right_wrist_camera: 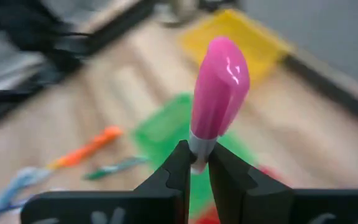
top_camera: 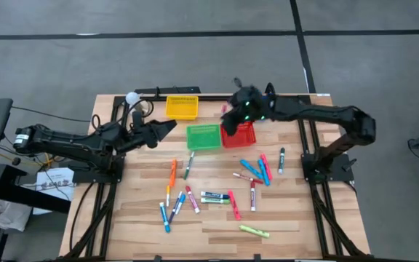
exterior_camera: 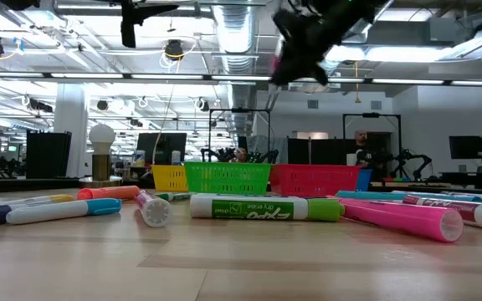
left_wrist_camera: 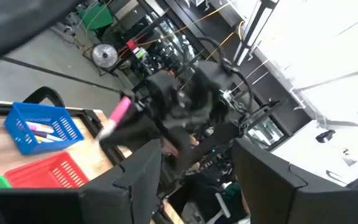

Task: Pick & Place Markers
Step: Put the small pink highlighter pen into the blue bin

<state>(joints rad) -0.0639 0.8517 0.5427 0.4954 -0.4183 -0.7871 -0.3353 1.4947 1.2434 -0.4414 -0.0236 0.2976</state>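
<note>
My right gripper point(top_camera: 229, 115) hangs high over the baskets at the table's far middle, shut on a pink marker point(right_wrist_camera: 219, 84). The same marker point(left_wrist_camera: 118, 115) shows pink and blurred in the left wrist view. Several other markers point(top_camera: 217, 196) lie flat and scattered on the wooden table point(top_camera: 297, 225). My left gripper point(top_camera: 167, 127) waits open above the table's far left, with nothing between its fingers point(left_wrist_camera: 143, 177). My right gripper pinches the marker between its two fingertips, on the pale barrel just behind the pink cap point(right_wrist_camera: 199, 146). The marker sticks out past the fingertips, roughly in line with them, cap end away. The fingers slant down from the table's right. The marker is lifted clear above the baskets.
Small mesh baskets stand in a row at the far side: yellow point(top_camera: 182, 107), green point(top_camera: 204, 136), red point(top_camera: 243, 137). A blue one point(left_wrist_camera: 42, 127) with markers inside shows in the left wrist view. A white bulb-like object point(top_camera: 132, 97) stands at the far left corner.
</note>
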